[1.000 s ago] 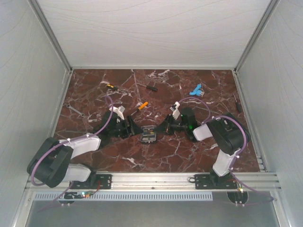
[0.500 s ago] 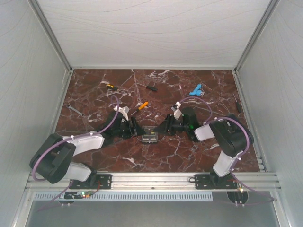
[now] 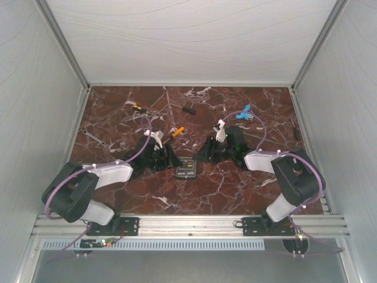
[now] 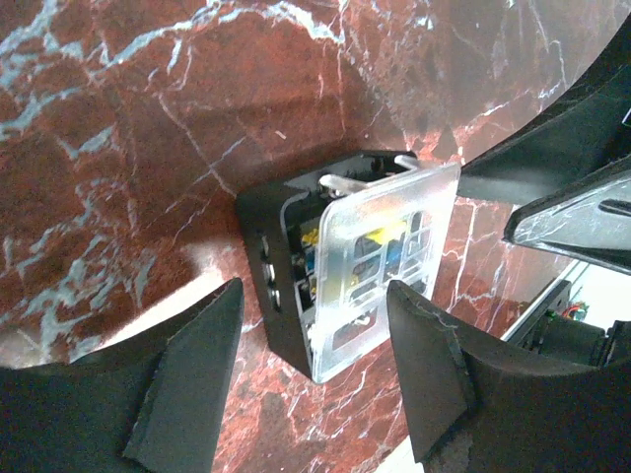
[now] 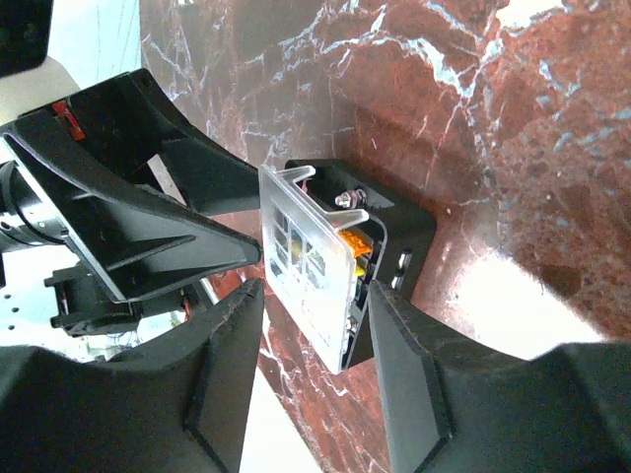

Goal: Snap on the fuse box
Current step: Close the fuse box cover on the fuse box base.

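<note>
The fuse box is a small black square box lying on the marble between the two arms. Yellow, orange and blue fuses show inside it. A clear lid rests on top, with a gap along one side where the fuses show. My left gripper stands open just left of the box. In the left wrist view its fingers are on either side of the fuse box. My right gripper is open on the right side. In its view the fuse box and lid sit just past its fingertips, untouched.
An orange-handled screwdriver lies just behind the left gripper. Further back are a yellow-and-black tool, a black screwdriver and a blue part. A wrench lies at the left, a dark tool by the right wall.
The right gripper has opened and drawn back from the fuse box. It has shifted toward the far side, while the left gripper has stayed close to the box. The box stays on the table.
</note>
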